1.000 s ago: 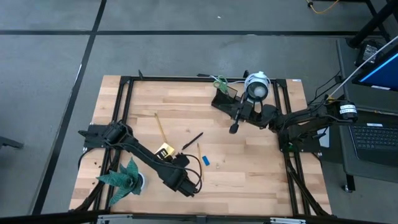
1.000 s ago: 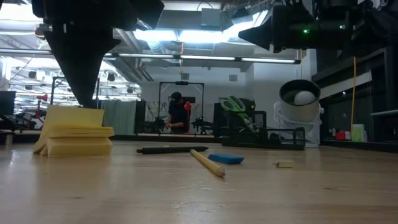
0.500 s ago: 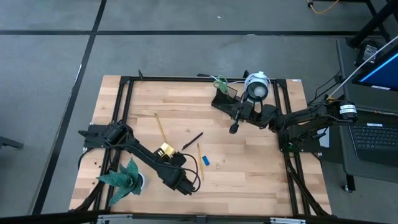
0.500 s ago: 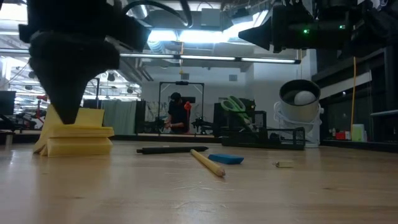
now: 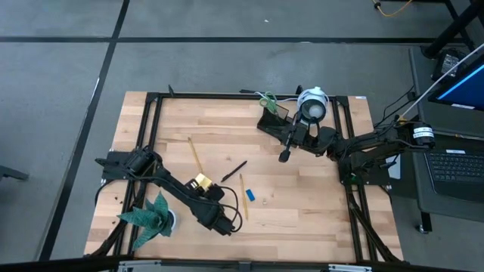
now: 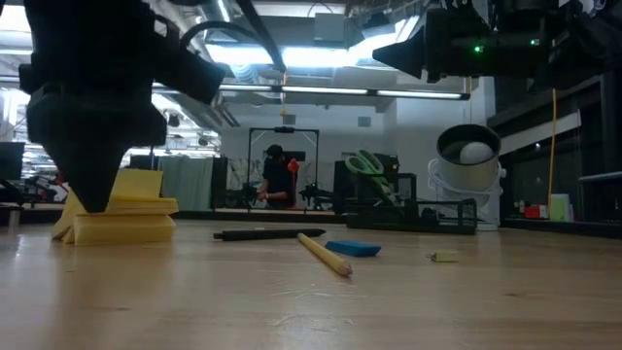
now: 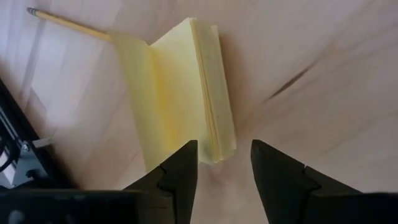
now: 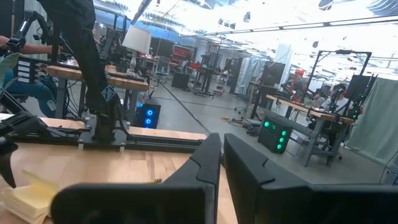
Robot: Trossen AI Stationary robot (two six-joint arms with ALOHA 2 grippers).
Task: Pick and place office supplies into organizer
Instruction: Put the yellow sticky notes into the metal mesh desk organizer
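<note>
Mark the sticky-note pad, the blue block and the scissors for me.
yellow sticky-note pad [image 7: 186,93]: left wrist view, middle of its top sheet.
small blue block [image 6: 353,249]: low view, middle of its side.
green-handled scissors [image 6: 366,162]: low view, the handle loops.

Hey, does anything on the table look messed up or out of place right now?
Yes: the yellow sticky-note pad under the open left gripper has its top sheets splayed open rather than lying flat. Otherwise nothing looks spilled or damaged.
</note>
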